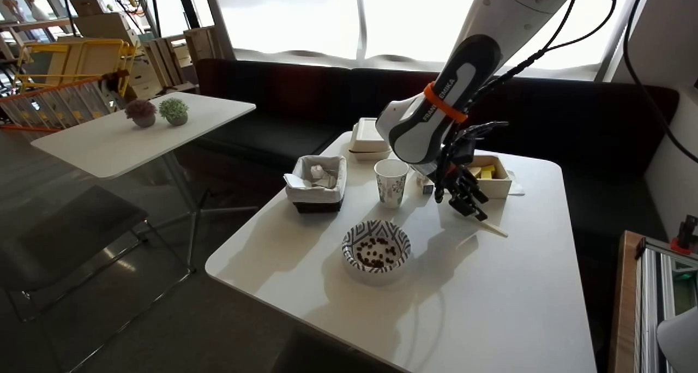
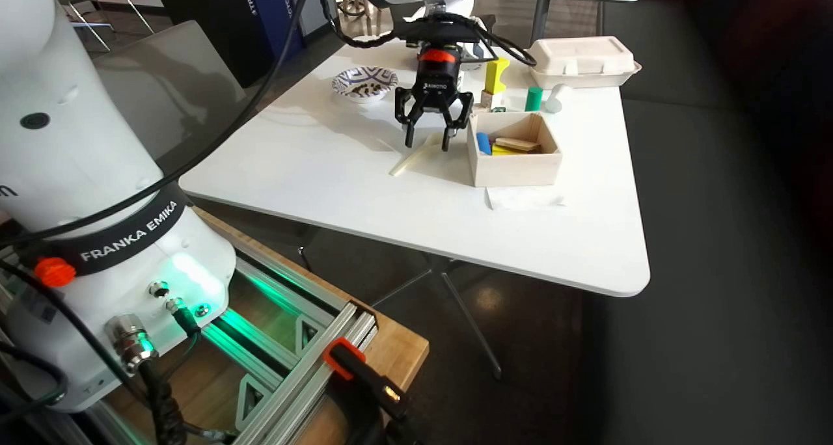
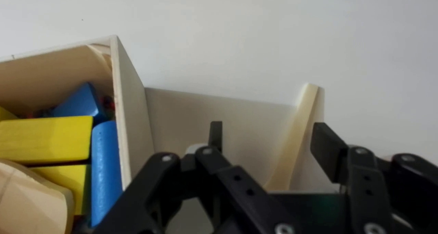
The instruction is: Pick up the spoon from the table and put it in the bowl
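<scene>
where the claw [image 3: 268, 133] overlaps, the spoon [image 3: 295, 138] hides.

My jaws hang over the desk [image 3: 222, 39], and in the wrist view the spoon [image 3: 296, 134] lies on it, seen between their fingertips [image 3: 328, 152]. There, left of the jaws, stands a box [image 3: 133, 117] with blocks [image 3: 44, 138] in it. In an exterior view I have a cup [image 1: 391, 183] left of the jaws, a basket [image 1: 319, 205] farther left, the bowl [image 1: 376, 228] left and in front with bits [image 1: 377, 263] inside, and a container [image 1: 368, 136] behind, past the cup. In an exterior view a sheet [image 2: 520, 199] lies before the box, to the jaws' right.
</scene>
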